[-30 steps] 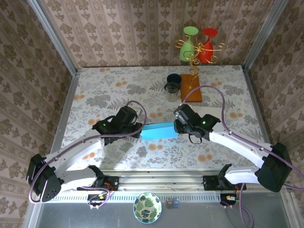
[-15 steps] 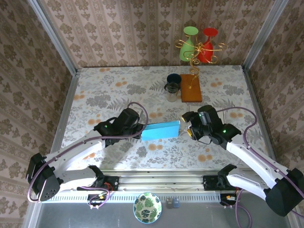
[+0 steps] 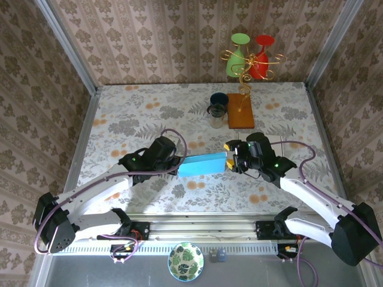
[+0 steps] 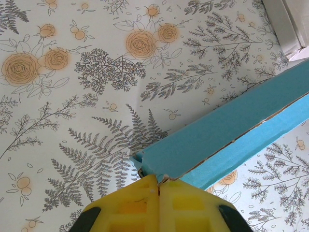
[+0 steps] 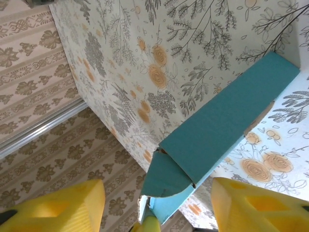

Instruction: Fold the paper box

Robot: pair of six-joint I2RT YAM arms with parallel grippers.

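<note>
The blue paper box (image 3: 203, 164) is a long folded-up shape held just above the flowered table (image 3: 137, 113), its right end slightly higher. My left gripper (image 3: 178, 165) is shut on the box's left end; in the left wrist view the yellow fingertips (image 4: 158, 182) pinch a corner of the box (image 4: 227, 130). My right gripper (image 3: 230, 156) stands open at the box's right end. In the right wrist view the rounded end flap (image 5: 169, 176) of the box (image 5: 227, 116) sits between the wide-apart fingers (image 5: 53, 208), touching neither.
Behind the box stand a glass mug (image 3: 216, 115), a dark blue cup (image 3: 218, 98) and a wooden base (image 3: 240, 112) with a wire stand holding a green and a red glass (image 3: 250, 55). A leaf-patterned bowl (image 3: 185, 261) sits below the table's front rail. Wallpapered walls enclose the table.
My right gripper left the box's right end, opened, drew back to the right, then came partway back. The box's right end has risen a little. The left gripper has kept its grip.
</note>
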